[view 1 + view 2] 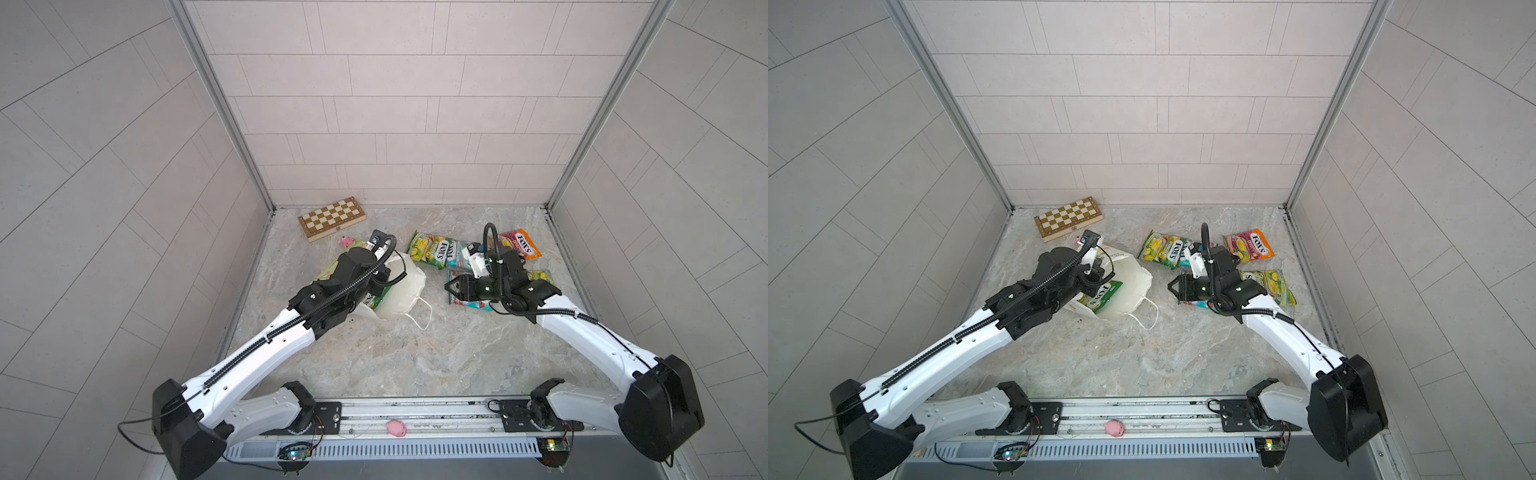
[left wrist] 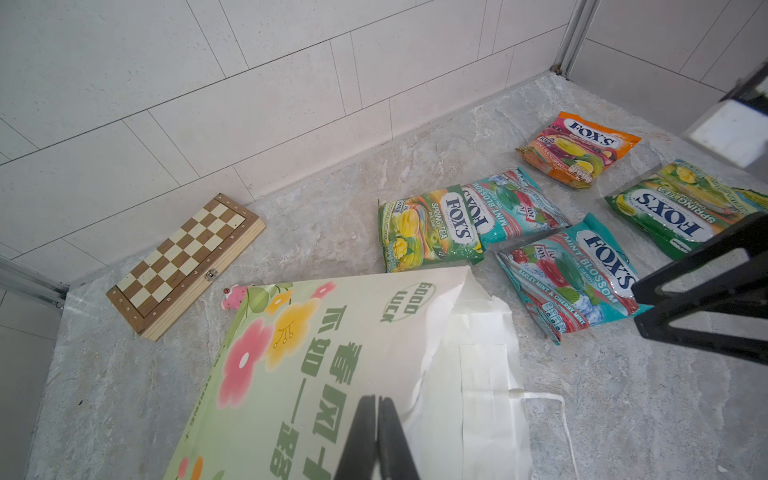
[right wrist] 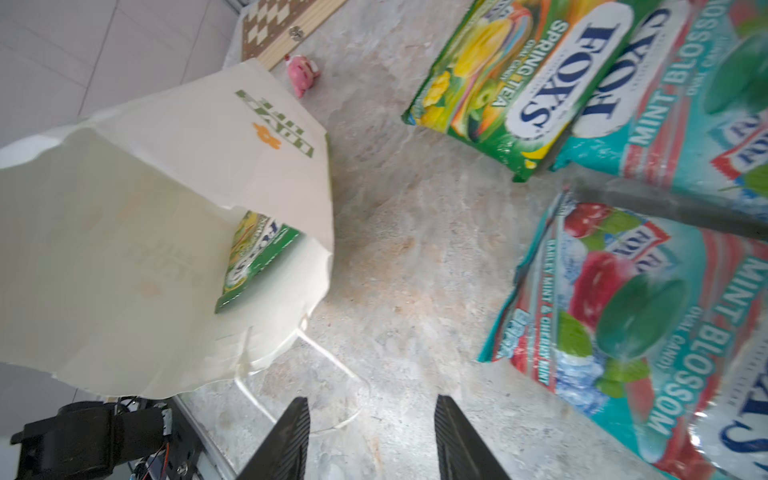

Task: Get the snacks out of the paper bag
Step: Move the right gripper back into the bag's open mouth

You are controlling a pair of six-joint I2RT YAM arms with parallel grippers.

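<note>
The paper bag (image 1: pixel 409 286) (image 2: pixel 291 374) lies tipped on its side at the left, with its mouth (image 3: pixel 124 249) lifted open toward the middle. A green-yellow snack packet (image 1: pixel 1102 296) (image 3: pixel 257 257) shows inside it. My left gripper (image 2: pixel 377 400) is shut on the bag's upper wall. Several more snacks lie on the floor at the right: a green-yellow one (image 1: pixel 432 249), a teal one (image 2: pixel 511 208), an orange one (image 1: pixel 519 245), another green-yellow one (image 1: pixel 1273 286) and a second teal one (image 2: pixel 573 278). My right gripper (image 3: pixel 370 401) (image 1: pixel 448 286) is open and empty, over bare floor between the bag and that teal packet.
A folded wooden chessboard (image 1: pixel 332 218) lies by the back wall at the left. A small pink toy pig (image 1: pixel 345 241) stands behind the bag, and another (image 1: pixel 395 428) rests on the front rail. The bag's cord handle (image 1: pixel 419 318) trails on the floor. Tiled walls close in three sides.
</note>
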